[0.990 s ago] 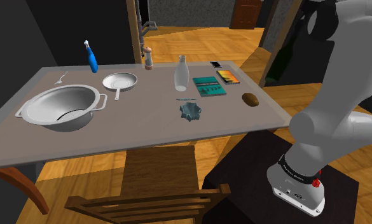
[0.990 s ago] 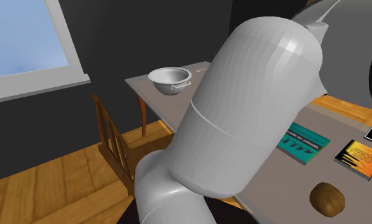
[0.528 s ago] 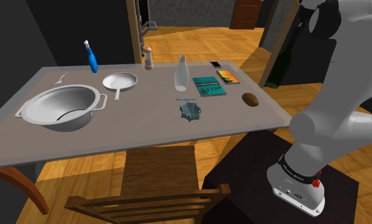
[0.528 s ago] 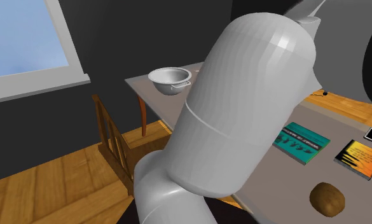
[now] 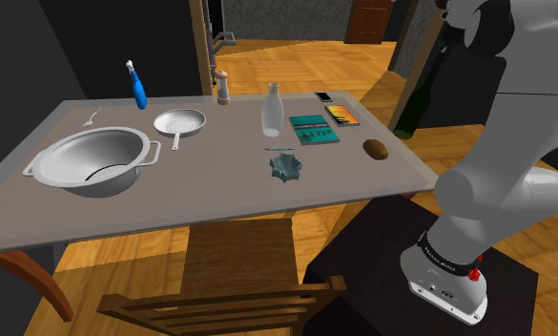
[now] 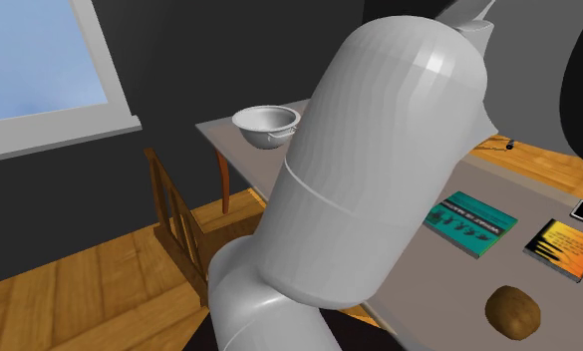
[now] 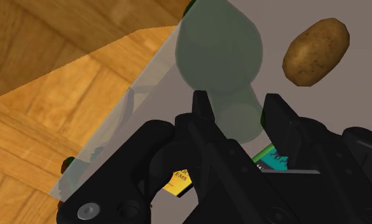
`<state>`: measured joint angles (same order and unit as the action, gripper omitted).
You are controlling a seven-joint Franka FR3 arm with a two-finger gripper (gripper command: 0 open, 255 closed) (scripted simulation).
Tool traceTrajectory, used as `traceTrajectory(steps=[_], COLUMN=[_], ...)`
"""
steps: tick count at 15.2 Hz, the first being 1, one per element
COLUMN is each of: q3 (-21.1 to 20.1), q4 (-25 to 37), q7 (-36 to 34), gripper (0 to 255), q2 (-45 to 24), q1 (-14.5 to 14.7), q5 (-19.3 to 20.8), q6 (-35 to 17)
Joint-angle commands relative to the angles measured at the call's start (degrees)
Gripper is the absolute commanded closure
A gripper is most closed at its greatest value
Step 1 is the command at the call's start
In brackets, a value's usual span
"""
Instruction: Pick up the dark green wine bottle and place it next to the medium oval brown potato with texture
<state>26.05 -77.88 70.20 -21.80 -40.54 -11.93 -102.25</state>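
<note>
The gripper is closed around the neck of the green bottle, which hangs clear of the desk, above the edge nearest the potato. The pickup looks done. Setting the bottle upright beside the potato and letting go remain.

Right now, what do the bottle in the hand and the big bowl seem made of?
The bottle: probably glass, pale green and see-through; the table shows through it. The bowl: likely metal, grey with bright glints.
</note>
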Motion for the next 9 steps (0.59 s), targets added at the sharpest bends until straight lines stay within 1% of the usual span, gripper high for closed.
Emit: traceTrajectory(steps=[1, 7, 9], q3=[-0.04, -0.20, -0.20], q4=[-1.99, -6.49, -6.49], q7=[0.07, 0.45, 0.45], gripper=[255, 255, 255], q2=[0.27, 0.24, 0.25], q1=[0.29, 0.71, 0.71], q5=[0.06, -0.12, -0.12], q6=[-1.78, -6.25, -6.25])
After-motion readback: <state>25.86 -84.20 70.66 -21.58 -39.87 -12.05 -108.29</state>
